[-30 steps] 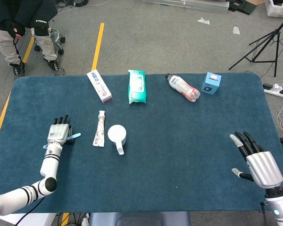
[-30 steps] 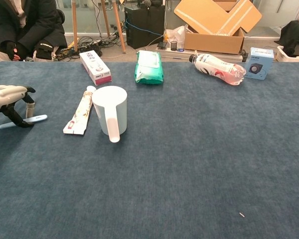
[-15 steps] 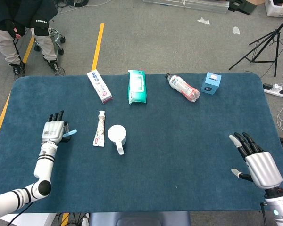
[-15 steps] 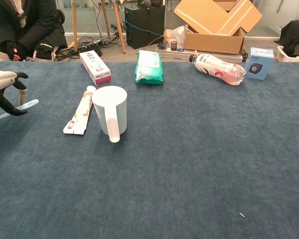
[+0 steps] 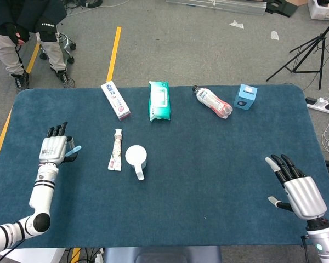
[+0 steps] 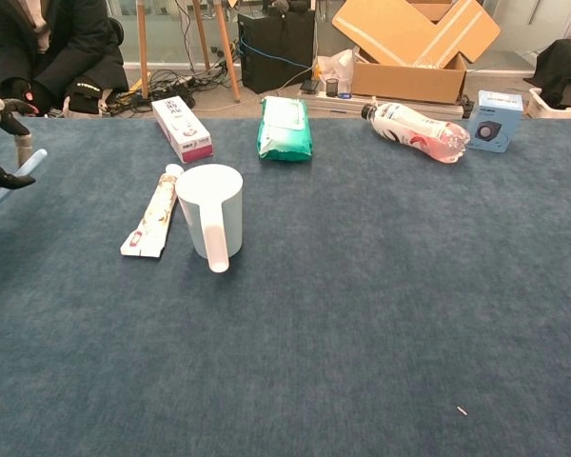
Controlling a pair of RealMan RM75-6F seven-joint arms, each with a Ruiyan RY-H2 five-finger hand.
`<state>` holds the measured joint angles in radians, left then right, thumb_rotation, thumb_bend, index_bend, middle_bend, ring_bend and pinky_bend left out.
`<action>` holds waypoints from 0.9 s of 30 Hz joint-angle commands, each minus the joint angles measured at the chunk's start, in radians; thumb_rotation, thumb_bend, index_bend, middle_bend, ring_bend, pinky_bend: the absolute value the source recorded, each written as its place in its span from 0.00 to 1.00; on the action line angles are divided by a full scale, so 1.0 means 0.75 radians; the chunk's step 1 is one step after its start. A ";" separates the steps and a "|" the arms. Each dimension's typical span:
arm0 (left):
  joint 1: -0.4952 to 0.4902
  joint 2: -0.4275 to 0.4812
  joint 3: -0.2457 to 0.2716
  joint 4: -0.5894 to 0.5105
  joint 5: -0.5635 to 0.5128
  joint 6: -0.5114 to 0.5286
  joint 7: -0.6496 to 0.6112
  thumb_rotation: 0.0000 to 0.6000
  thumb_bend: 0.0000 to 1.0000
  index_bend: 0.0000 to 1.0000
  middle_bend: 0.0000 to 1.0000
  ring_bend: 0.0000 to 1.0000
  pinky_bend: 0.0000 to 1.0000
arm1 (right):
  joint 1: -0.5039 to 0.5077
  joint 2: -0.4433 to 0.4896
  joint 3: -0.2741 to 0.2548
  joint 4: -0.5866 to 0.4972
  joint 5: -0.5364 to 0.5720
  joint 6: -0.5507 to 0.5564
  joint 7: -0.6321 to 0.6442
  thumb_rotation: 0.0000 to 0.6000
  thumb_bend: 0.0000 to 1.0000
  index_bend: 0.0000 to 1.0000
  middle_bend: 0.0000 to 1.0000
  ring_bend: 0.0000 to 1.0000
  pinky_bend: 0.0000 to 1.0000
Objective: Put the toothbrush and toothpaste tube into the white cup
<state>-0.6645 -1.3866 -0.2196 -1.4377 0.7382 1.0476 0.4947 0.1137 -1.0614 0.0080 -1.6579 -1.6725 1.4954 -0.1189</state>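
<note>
Toothbrush (image 5: 72, 152) slants, handle end up-right, pinched in left robot hand (image 5: 52, 149); right robot hand (image 5: 293, 186) splayed, empty.

A pale blue toothbrush (image 5: 72, 152) sits pinched in the left hand (image 5: 52, 150) at the frame's left, raised off the table. The toothpaste tube (image 5: 115, 149) lies flat left of centre, just beside the upright white cup (image 5: 136, 157), whose handle points toward the lower edge.

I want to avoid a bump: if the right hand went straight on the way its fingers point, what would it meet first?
The way looks free: the right hand points up the bare table. The blue box and bottle lie far ahead, seemingly left of that line; depth is unclear.
</note>
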 commanded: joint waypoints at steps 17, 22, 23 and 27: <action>-0.038 0.194 -0.149 -0.340 -0.034 0.082 -0.021 1.00 0.30 0.56 0.00 0.00 0.00 | -0.006 0.012 0.000 0.002 -0.005 0.018 0.027 1.00 0.00 0.04 0.11 0.06 0.42; -0.081 0.280 -0.236 -0.480 -0.137 0.069 -0.031 1.00 0.30 0.56 0.00 0.00 0.00 | -0.008 0.015 -0.002 0.003 -0.009 0.020 0.034 1.00 0.00 0.04 0.11 0.06 0.42; -0.090 0.293 -0.250 -0.502 -0.155 0.065 -0.033 1.00 0.30 0.56 0.00 0.00 0.00 | -0.008 0.016 -0.002 0.003 -0.010 0.020 0.034 1.00 0.00 0.04 0.11 0.06 0.42; -0.129 0.340 -0.306 -0.590 -0.232 0.050 -0.059 1.00 0.30 0.56 0.00 0.00 0.00 | -0.007 0.016 -0.004 0.003 -0.012 0.016 0.033 1.00 0.00 0.04 0.11 0.06 0.42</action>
<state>-0.7440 -1.1511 -0.4268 -1.8536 0.5904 1.0929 0.4628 0.1088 -1.0495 0.0051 -1.6555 -1.6816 1.5076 -0.0939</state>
